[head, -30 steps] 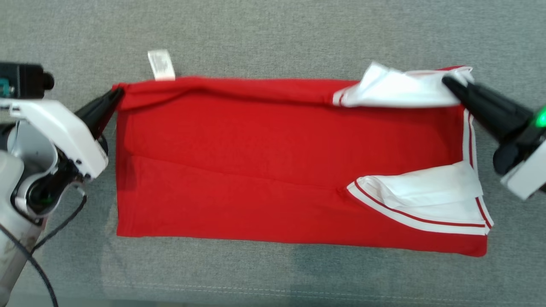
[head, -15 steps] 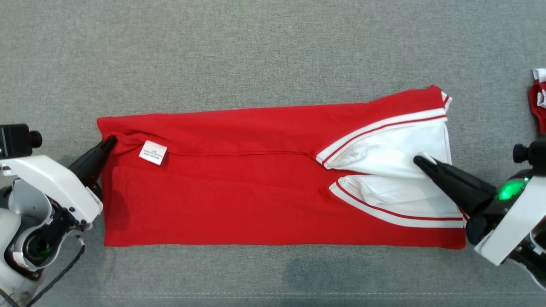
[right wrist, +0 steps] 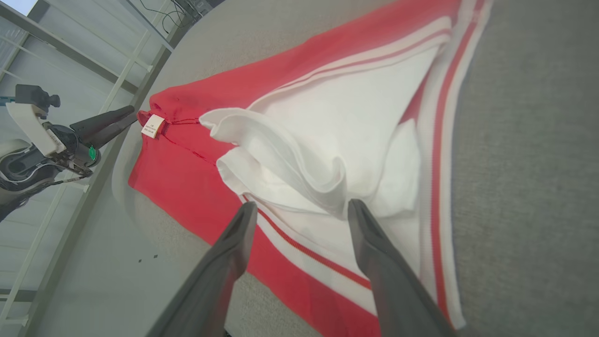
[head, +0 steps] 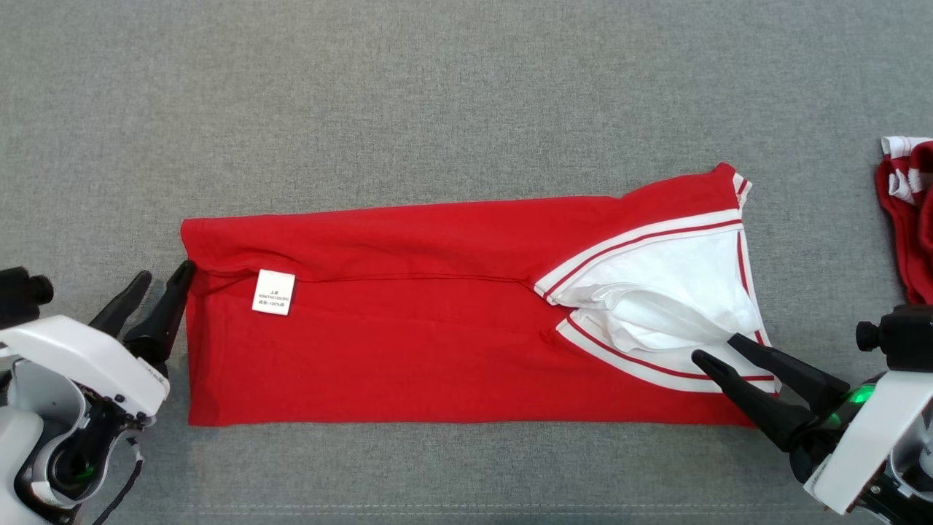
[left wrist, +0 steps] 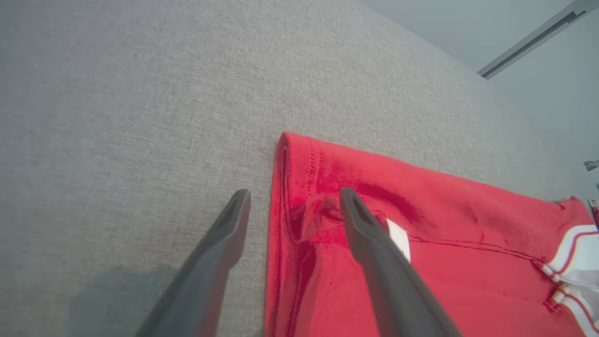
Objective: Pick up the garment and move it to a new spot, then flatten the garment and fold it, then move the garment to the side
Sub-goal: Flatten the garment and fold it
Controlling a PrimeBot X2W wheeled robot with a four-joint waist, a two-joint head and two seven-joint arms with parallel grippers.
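The garment (head: 423, 343) is red with white, red-striped sleeves, folded into a long band lying flat on the grey surface. A white care label (head: 273, 292) lies on it near its left end. My left gripper (head: 162, 274) stands open at that left edge, one finger over the cloth and one over bare surface, seen close in the left wrist view (left wrist: 293, 202). My right gripper (head: 716, 348) stands open over the white sleeve (head: 670, 292) at the right end, holding nothing. In the right wrist view (right wrist: 299, 206) its fingers straddle a rumpled white fold (right wrist: 290, 159).
Another red and white piece of clothing (head: 911, 211) lies at the right edge of the head view. The grey padded surface (head: 437, 95) stretches wide behind the garment. A seam (head: 466, 507) runs along its near edge.
Both grippers have let go of the garment and opened. The upper edge has been folded down toward me, so the garment lies as a narrower band. The head camera also shifted.
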